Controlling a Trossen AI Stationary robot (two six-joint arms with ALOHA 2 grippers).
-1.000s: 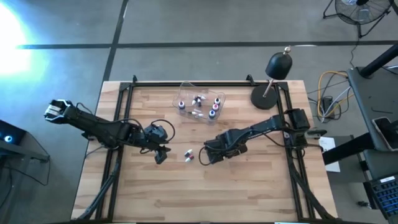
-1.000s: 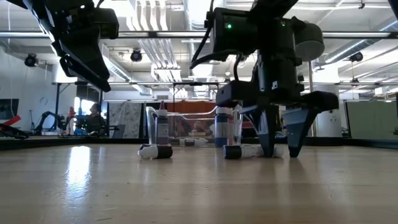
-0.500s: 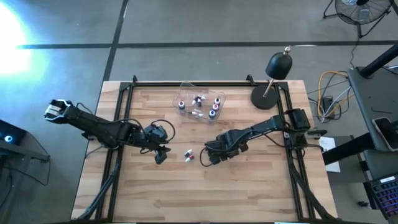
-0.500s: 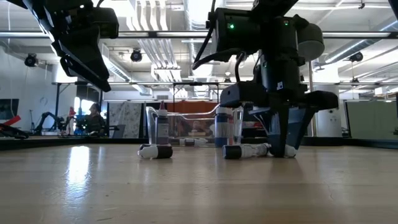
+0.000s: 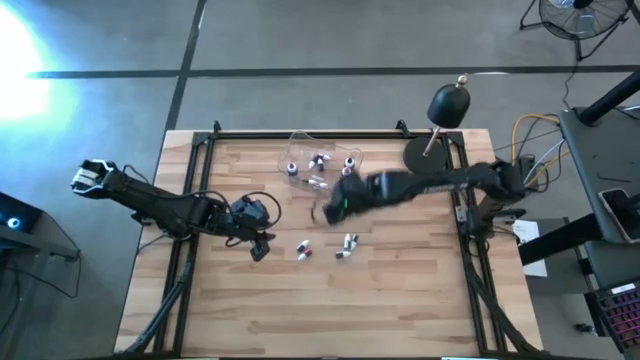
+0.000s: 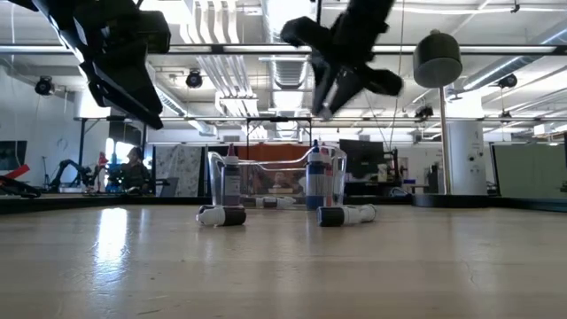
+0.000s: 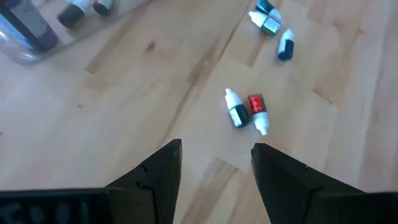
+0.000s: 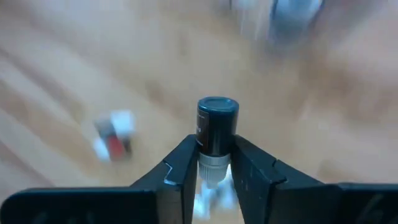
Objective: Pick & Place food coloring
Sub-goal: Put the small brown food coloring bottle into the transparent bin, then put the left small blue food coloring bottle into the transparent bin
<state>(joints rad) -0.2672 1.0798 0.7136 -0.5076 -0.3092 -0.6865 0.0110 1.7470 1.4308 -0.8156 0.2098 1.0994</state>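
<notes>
Over on the left side, the left gripper hangs a little above the wooden table, its two fingers standing apart with nothing between them. Just ahead of it, toward the middle of the table, two small bottles of food coloring lie side by side and touching: a dark bottle with a white cap and a red bottle with a white tip. A bit further right sits another little cluster of three small bottles lying on the wood, one teal-capped and one dark blue as the left wrist view shows them. Behind these, toward the far edge of the table, stands a clear plastic tub holding several more bottles; from table level, a purple bottle and a blue bottle stand upright in it. Moving right, the right gripper is up in the air beside the near edge of the tub, blurred with motion in the overhead view. Its fingers are pressed together on a dark bottle with a pale neck, held upside down between them well clear of the table. Farther right, at the table's back corner, a black desk lamp stands on its round base.
</notes>
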